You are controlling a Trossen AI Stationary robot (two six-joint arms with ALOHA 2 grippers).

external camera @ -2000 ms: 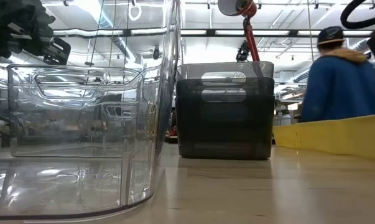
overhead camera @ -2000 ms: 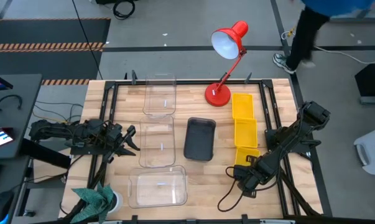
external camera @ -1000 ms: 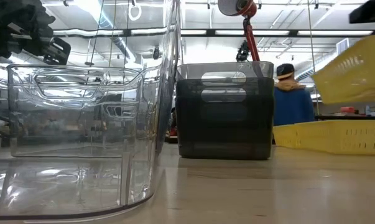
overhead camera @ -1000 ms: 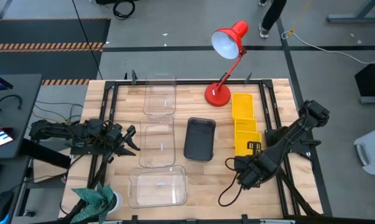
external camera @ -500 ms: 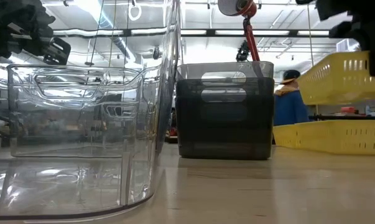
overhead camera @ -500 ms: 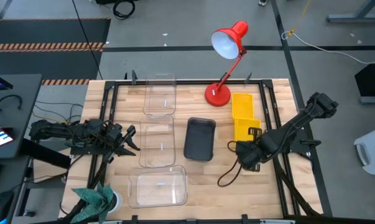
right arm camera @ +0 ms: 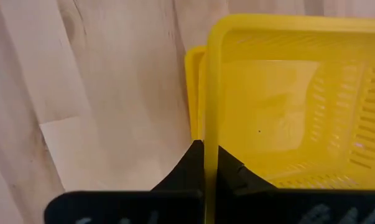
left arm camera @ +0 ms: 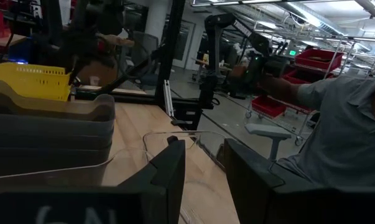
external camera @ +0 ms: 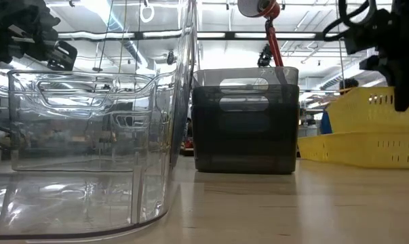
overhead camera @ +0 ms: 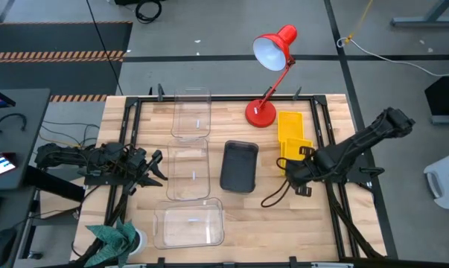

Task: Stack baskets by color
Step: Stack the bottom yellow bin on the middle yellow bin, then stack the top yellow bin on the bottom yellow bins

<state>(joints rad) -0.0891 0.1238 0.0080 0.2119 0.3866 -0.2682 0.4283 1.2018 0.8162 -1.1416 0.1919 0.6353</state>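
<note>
At the right of centre in the high view, the right gripper (overhead camera: 293,165) holds a yellow basket (overhead camera: 293,148) by its rim, lifted above the bench (overhead camera: 239,208); the right wrist view shows its two dark fingers (right arm camera: 196,163) pinching the thin yellow wall between them, with a second yellow basket (right arm camera: 193,81) showing just under the held one's edge. In the low view, at the right edge, the held basket (external camera: 377,108) hangs tilted above the lower yellow one (external camera: 367,150), which sits on the wood. Another yellow basket (overhead camera: 290,124) lies further up the frame, just beside the base of the red desk lamp (overhead camera: 270,52). In the middle of the bench stands the dark grey stack (overhead camera: 239,166), which the low view shows as nested grey bins (external camera: 245,120). Left of it run three clear baskets in a column: one at the top (overhead camera: 191,114), one in the middle (overhead camera: 188,171) and one at the bottom (overhead camera: 188,224). The left gripper (overhead camera: 153,168) rests at the left edge of the bench, near the middle clear basket, its fingers (left arm camera: 168,174) held partly apart with nothing between them. A person's sleeve (left arm camera: 336,124) shows at the right of the left wrist view, beyond the bench.
</note>
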